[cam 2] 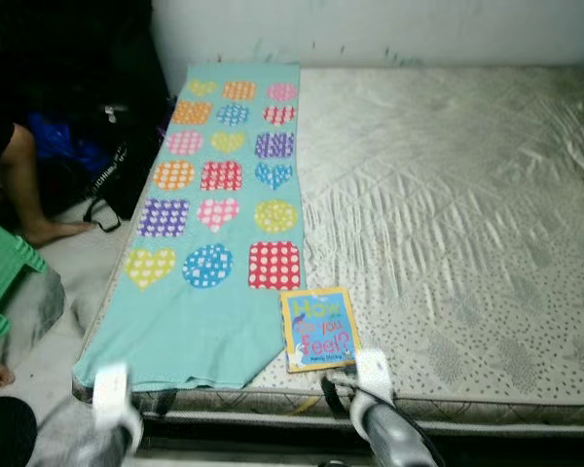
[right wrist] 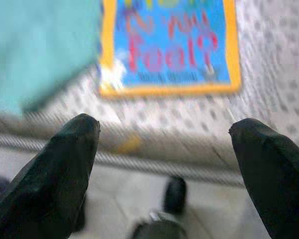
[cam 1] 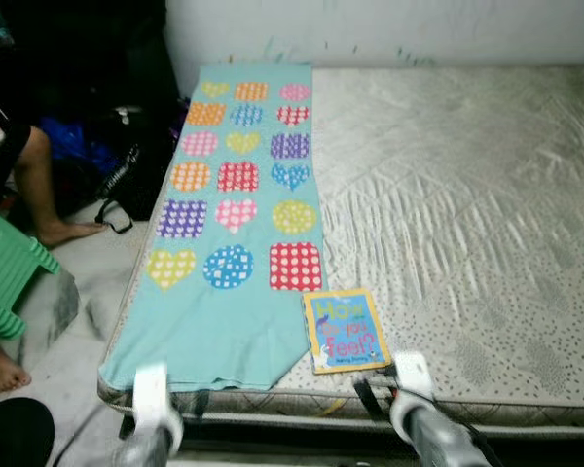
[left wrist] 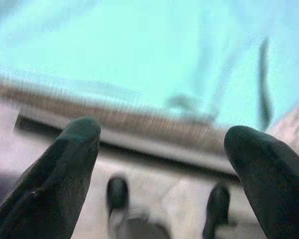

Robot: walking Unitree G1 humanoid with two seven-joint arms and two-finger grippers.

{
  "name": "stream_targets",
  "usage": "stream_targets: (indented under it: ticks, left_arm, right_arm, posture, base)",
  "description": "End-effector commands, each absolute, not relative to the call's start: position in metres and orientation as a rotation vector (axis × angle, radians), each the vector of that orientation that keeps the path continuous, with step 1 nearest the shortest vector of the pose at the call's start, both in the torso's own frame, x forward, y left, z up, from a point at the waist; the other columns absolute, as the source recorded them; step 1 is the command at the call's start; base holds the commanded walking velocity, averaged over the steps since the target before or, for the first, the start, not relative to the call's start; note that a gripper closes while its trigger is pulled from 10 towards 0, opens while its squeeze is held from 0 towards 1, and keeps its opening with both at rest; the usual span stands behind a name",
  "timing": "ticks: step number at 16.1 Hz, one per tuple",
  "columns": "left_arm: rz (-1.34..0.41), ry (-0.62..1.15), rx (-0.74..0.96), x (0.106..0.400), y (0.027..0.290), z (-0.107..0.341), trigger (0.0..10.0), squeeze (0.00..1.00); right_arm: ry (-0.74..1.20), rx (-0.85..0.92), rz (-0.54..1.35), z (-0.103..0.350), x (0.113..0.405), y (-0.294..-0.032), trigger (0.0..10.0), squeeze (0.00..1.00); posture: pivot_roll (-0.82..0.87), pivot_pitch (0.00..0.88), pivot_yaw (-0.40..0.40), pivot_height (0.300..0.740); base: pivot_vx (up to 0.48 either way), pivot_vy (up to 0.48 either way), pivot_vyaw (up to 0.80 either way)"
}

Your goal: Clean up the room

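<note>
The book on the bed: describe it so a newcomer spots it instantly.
Start at the big bare mattress, then find the turquoise blanket along its left side. The book lies flat at the near edge, touching the blanket's right corner: yellow-bordered blue cover, colourful lettering.

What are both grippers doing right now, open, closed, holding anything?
Left gripper: open, empty, near the mattress edge by the teal blanket.
Right gripper: open, empty, just short of the book.

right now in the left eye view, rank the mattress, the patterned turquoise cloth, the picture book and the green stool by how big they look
Largest to smallest:
1. mattress
2. patterned turquoise cloth
3. green stool, though the frame edge cuts it off, so its rank is unsure
4. picture book
</note>
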State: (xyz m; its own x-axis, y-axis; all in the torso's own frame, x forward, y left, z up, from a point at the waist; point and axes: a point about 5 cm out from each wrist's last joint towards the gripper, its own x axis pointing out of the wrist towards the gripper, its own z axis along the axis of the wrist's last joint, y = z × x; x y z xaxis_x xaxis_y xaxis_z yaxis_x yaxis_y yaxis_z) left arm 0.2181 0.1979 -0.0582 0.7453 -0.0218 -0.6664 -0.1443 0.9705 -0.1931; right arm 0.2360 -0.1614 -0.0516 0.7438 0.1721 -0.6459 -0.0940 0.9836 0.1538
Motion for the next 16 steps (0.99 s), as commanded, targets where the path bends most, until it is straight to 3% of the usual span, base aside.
stream_targets:
  ticks: [1, 3, 6, 9, 16]
  left_arm:
    - [0.080, 0.723, -0.255, 0.227, 0.197, -0.054, 10.0, 0.00]
    - [0.051, 0.672, -0.269, 0.246, 0.193, -0.041, 10.0, 0.00]
    - [0.043, 0.646, -0.300, 0.259, 0.185, -0.033, 10.0, 0.00]
    - [0.066, 0.672, -0.321, 0.251, 0.182, -0.040, 10.0, 0.00]
    - [0.067, 0.690, -0.381, 0.231, 0.171, -0.052, 10.0, 0.00]
  right_arm:
    - [0.683, 0.173, 0.094, -0.044, 0.248, -0.158, 10.0, 0.00]
    - [0.633, 0.201, 0.111, -0.036, 0.258, -0.152, 10.0, 0.00]
    - [0.654, 0.111, 0.090, -0.031, 0.267, -0.156, 10.0, 0.00]
    - [0.726, -0.012, 0.153, -0.040, 0.257, -0.151, 10.0, 0.00]
    - [0.761, -0.048, 0.158, -0.052, 0.236, -0.162, 10.0, 0.00]
  posture:
    - [-0.05, 0.000, 0.055, 0.736]
    - [-0.06, 0.000, 0.064, 0.736]
    - [-0.08, 0.000, 0.064, 0.736]
    - [-0.07, 0.029, 0.042, 0.736]
    - [-0.09, 0.193, 0.017, 0.736]
  base:
    - [0.000, 0.000, 0.00]
    - [0.000, 0.000, 0.00]
    - [0.000, 0.000, 0.00]
    - [0.000, 0.000, 0.00]
    - [0.000, 0.000, 0.00]
